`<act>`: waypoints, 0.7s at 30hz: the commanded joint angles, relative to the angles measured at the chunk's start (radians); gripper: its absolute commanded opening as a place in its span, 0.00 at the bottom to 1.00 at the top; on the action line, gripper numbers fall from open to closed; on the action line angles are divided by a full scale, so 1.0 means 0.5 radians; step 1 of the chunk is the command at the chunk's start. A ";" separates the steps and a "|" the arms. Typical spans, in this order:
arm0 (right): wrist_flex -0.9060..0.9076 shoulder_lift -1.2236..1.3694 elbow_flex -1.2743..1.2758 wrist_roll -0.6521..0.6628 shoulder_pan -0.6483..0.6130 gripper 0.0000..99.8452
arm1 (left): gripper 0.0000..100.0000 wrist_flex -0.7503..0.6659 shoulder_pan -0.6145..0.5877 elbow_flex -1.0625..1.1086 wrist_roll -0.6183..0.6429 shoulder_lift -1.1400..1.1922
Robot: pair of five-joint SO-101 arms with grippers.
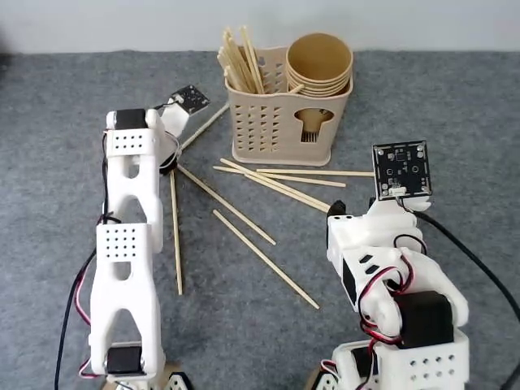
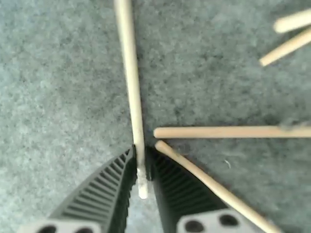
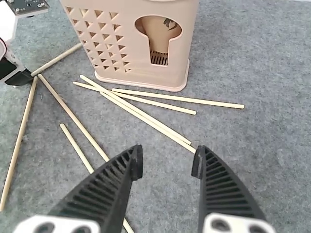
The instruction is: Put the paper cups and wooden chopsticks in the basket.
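A beige perforated basket (image 1: 268,130) stands at the back middle, holding stacked paper cups (image 1: 319,63) and a bunch of wooden chopsticks (image 1: 240,61). Several loose chopsticks (image 1: 280,185) lie fanned on the grey carpet in front of it. My left gripper (image 2: 141,167) is low on the carpet left of the basket, shut on the near end of one chopstick (image 2: 130,73). That stick (image 1: 175,236) runs back toward the basket. My right gripper (image 3: 167,162) hangs open above the carpet in front of the basket (image 3: 121,43), just short of the fanned sticks (image 3: 146,116).
Two more chopsticks (image 2: 233,132) lie right beside the left gripper's fingers. A long stick (image 1: 264,258) lies between the two arms. Grey carpet to the right of the basket (image 1: 439,106) is bare. Black cables (image 1: 479,260) trail from the right arm.
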 commanded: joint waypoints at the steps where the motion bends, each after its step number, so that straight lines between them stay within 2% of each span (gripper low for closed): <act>1: -0.038 0.002 -0.021 -0.021 0.008 0.19 | 0.01 0.104 0.000 -0.241 -0.009 -0.144; 7: -0.038 0.002 -0.021 -0.021 0.008 0.19 | 0.01 0.107 -0.012 -0.241 -0.006 -0.298; 12: -0.038 0.002 -0.021 -0.021 0.008 0.19 | 0.01 0.107 -0.025 -0.008 -0.006 -0.479; 21: -0.038 0.002 -0.021 -0.021 0.008 0.19 | 0.01 0.104 -0.031 0.382 0.095 -1.169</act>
